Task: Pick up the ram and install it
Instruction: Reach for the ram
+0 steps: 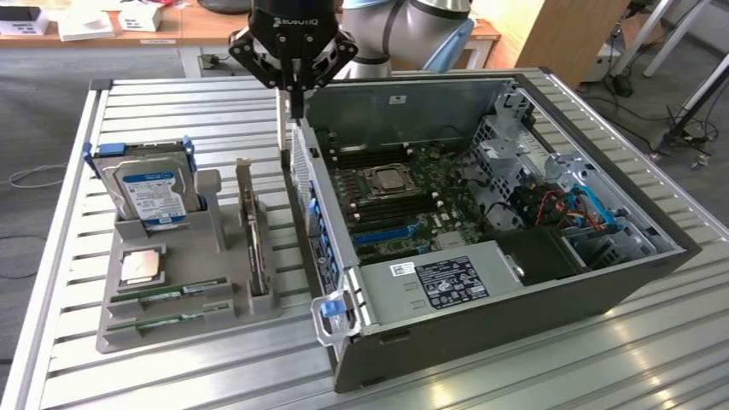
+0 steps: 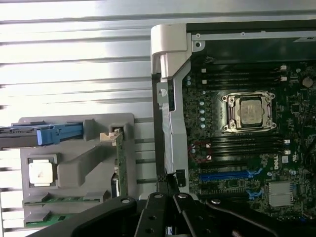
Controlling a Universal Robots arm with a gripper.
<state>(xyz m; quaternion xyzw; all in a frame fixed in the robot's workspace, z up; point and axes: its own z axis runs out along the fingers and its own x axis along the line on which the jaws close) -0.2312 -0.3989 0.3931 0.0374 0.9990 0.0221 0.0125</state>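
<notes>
Pincer [image 1: 294,108]: one, hanging fingers-down over the far end of the open computer case [image 1: 490,342], above its side wall. The fingers are pressed together and nothing is visible between them. The housing reads "ROBOTIQ".

Ram: two sticks, the first ram stick [image 1: 171,294] and the second ram stick [image 1: 171,322]. Both sit in parallel slots at the end of the grey tray [image 1: 171,308] farthest from the pincer, well apart from it and lower. Each shows its green length upward. Their long axes run across the tray's width, one end toward the case wall and the other away from it. The sticks lie side by side without touching.

Other tray contents, counted:
- One hard drive [image 1: 142,188] stands upright at the tray end nearest the pincer. Its label is blue and white, and the print is too small to read.
- One square silver processor chip [image 1: 142,266] lies flat between the drive and the ram.
- One long card [image 1: 253,248] stands on edge on the side toward the case.

Case: it lies open on the slatted metal worktop [image 1: 171,102], with the motherboard [image 1: 422,196] exposed below and beyond the pincer. One processor [image 1: 393,181] is seated in its socket, with dark memory slots on either side. The wrist view shows "DELL" printed on the board. One black label [image 1: 452,278] with white print is not legible.
</notes>
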